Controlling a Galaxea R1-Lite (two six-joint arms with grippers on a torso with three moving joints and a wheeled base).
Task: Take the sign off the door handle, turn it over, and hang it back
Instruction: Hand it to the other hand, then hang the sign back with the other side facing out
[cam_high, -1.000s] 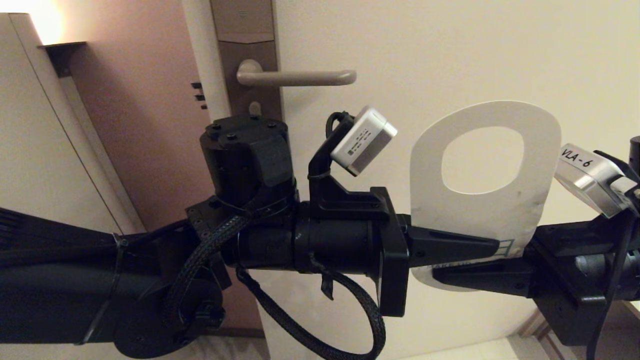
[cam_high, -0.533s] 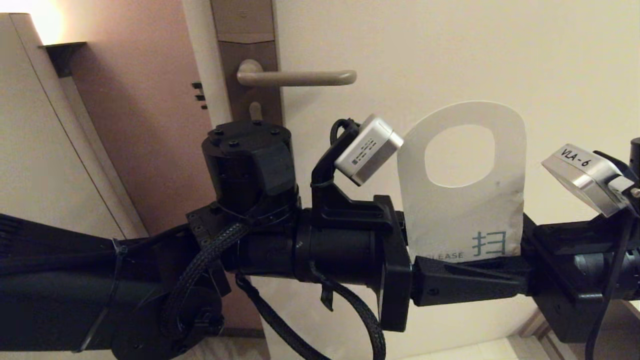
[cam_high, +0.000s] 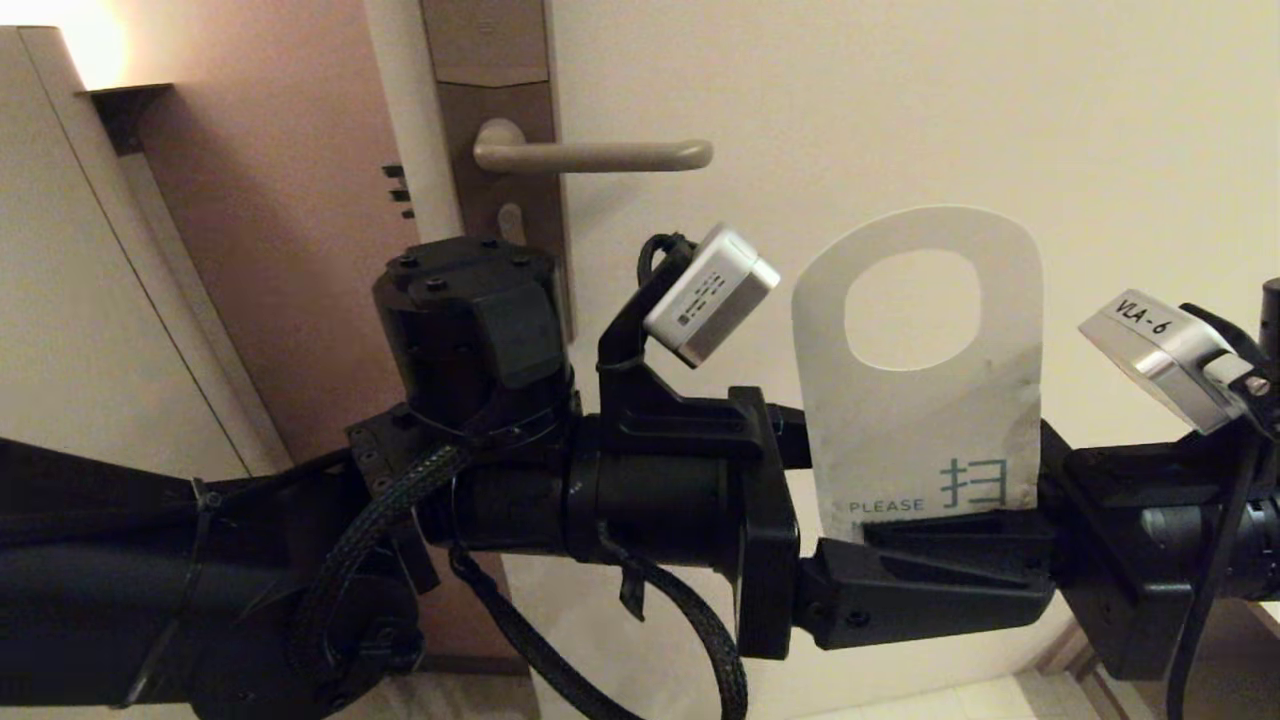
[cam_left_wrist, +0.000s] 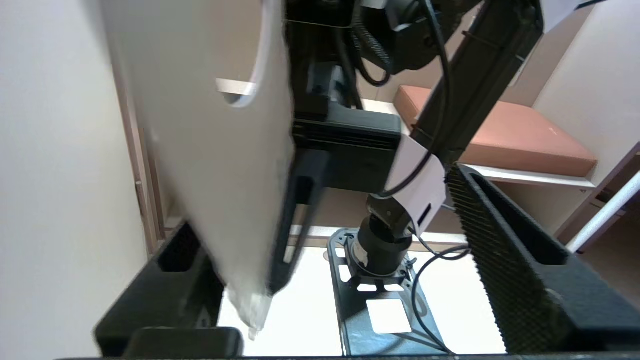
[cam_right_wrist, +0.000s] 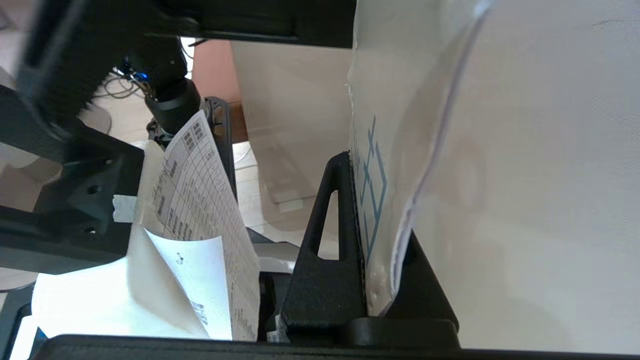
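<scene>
Before the cream door, nearest me the left gripper (cam_high: 930, 590) has just sprung its fingers apart, leaving the sign (cam_high: 925, 400) upright, white side showing, pinched in the right gripper (cam_high: 1040, 510) below the bare door handle (cam_high: 600, 155), ready for rehanging

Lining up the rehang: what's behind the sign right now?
Through the sign's oval hole only plain cream door shows. The door handle sits up-left, not behind it. The right tool covers its lower edge.
</scene>
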